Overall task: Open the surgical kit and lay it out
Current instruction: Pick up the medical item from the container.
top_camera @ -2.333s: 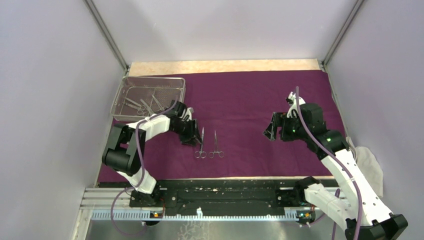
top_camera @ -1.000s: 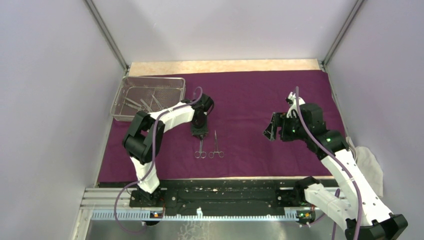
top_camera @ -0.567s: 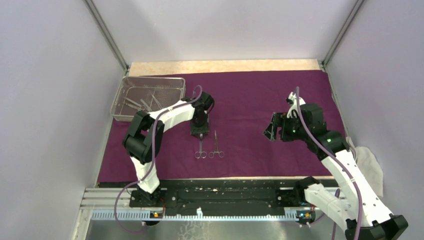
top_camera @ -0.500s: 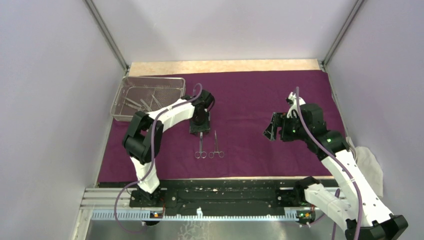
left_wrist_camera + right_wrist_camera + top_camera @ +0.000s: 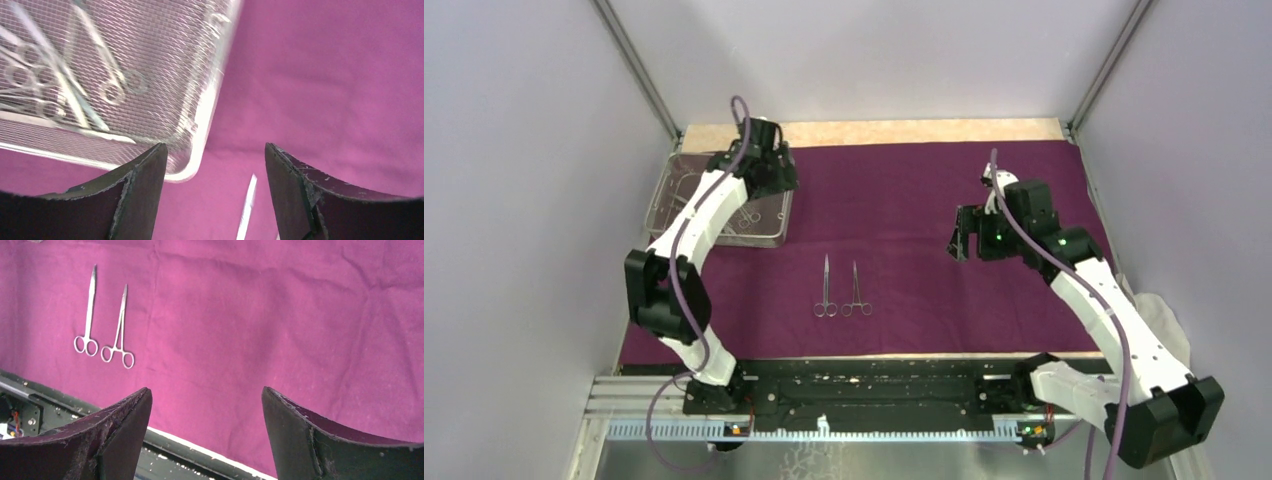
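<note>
The dark purple cloth lies spread flat over the table. The silver wire-mesh tray sits at its far left, with several steel instruments inside. Two scissor-like instruments lie side by side on the cloth, ring handles toward the near edge. They also show in the right wrist view. My left gripper is open and empty above the tray's right edge. My right gripper is open and empty above the cloth to the right of the pair.
A white cloth lies off the table's right edge beside the right arm. A black rail runs along the near edge. A bare tan strip of table shows behind the purple cloth. Walls close in on both sides.
My left gripper has left the spot over the left instrument and swung back and left to the tray. The right gripper has shifted slightly toward the back. Both instruments stay put.
</note>
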Robot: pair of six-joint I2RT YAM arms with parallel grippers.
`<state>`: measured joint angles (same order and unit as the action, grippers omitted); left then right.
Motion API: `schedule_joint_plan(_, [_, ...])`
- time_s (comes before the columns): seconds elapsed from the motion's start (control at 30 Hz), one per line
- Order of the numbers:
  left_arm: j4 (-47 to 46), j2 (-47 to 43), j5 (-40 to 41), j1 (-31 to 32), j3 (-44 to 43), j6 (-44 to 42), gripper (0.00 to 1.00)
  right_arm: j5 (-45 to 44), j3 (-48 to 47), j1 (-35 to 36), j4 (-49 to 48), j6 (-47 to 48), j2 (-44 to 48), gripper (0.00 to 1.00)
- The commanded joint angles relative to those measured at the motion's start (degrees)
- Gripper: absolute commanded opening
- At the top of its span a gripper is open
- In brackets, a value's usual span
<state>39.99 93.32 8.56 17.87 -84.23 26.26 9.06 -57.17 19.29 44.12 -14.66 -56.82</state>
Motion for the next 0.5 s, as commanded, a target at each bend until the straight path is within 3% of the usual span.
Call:
schedule_joint_plan(0.0, [-0.36, 8.79, 5.98, -5.89, -8.30, -2.35, 0.75, -1.02, -4.95, -1.03, -3.29, 2.53, -6.42, 0.81])
schedule_joint_plan(0.2, [3.85, 22.77, 7.20, -12.47, -19.49, -1.26, 0.69, 0.63, -7.72, -3.39, -4.18, 4.35, -13.47, 0.80])
schedule_joint_plan(0.47, [5.45, 33.24, 11.05, -17.42, -28.49, -1.26, 0.60, -0.59, -9.75, -4.02, -2.31, 7.87, -17.21, 0.81])
